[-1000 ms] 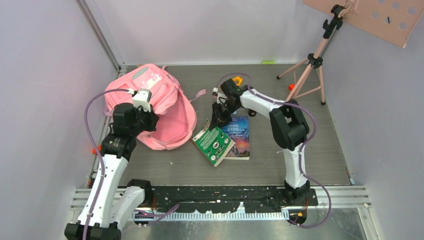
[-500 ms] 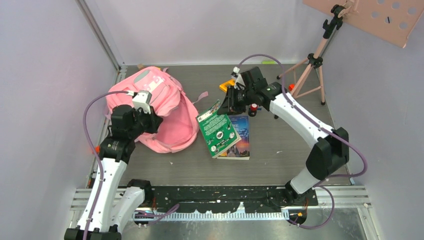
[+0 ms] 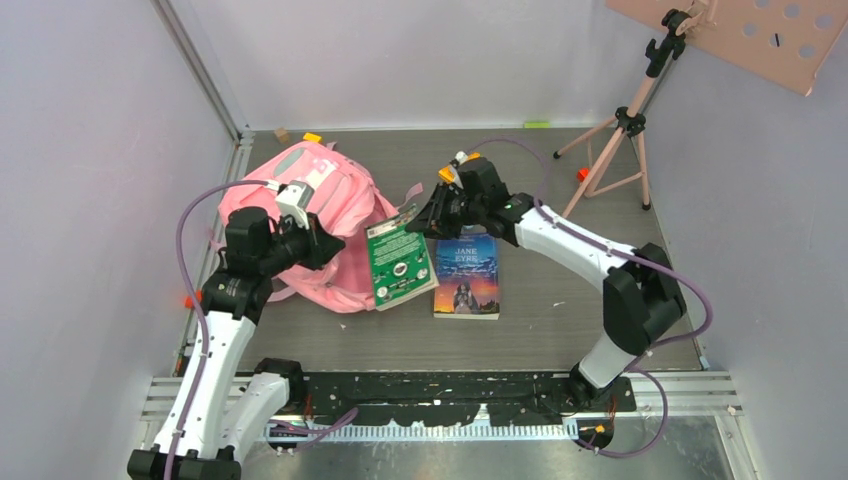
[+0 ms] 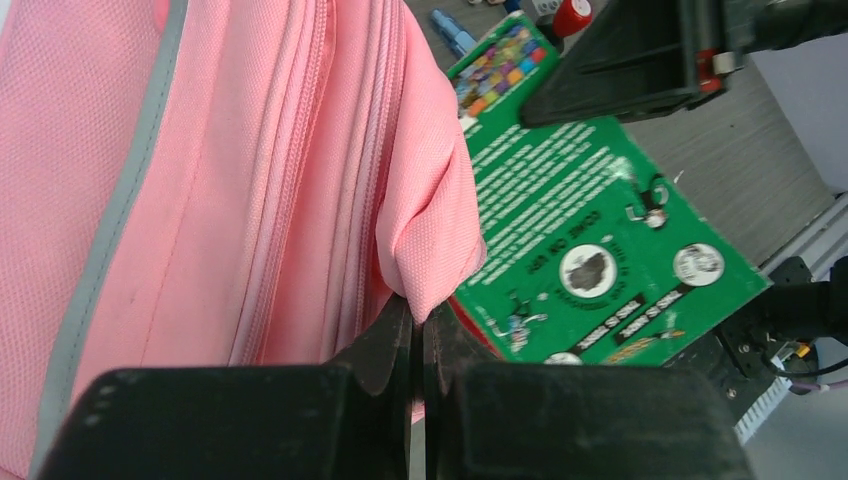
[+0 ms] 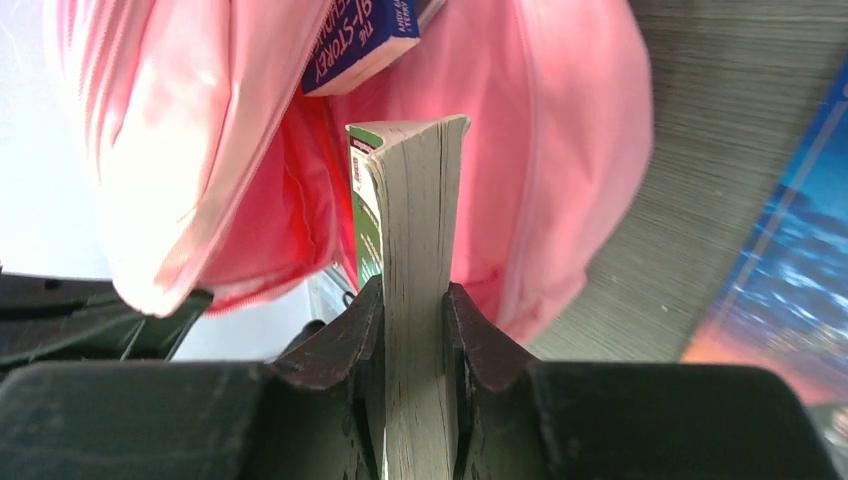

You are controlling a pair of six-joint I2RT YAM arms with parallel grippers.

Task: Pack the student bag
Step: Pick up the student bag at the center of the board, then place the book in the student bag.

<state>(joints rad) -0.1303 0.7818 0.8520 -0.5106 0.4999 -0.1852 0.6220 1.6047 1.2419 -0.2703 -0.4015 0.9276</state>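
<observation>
The right claw [image 3: 425,213], gripping the green paperback [image 3: 398,265], has carried it to the mouth of the student bag [image 3: 340,200], which the left claw [image 4: 422,315] pinches open.

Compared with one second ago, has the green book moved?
Yes. The green book, held in the right pincer, has moved left, off the Jane Eyre book and up to the opening of the student bag.

The right gripper [image 3: 426,214] is carrying the green book [image 3: 398,264] leftward off the blue book [image 3: 467,280], reaching the student bag [image 3: 335,195] opening.
</observation>
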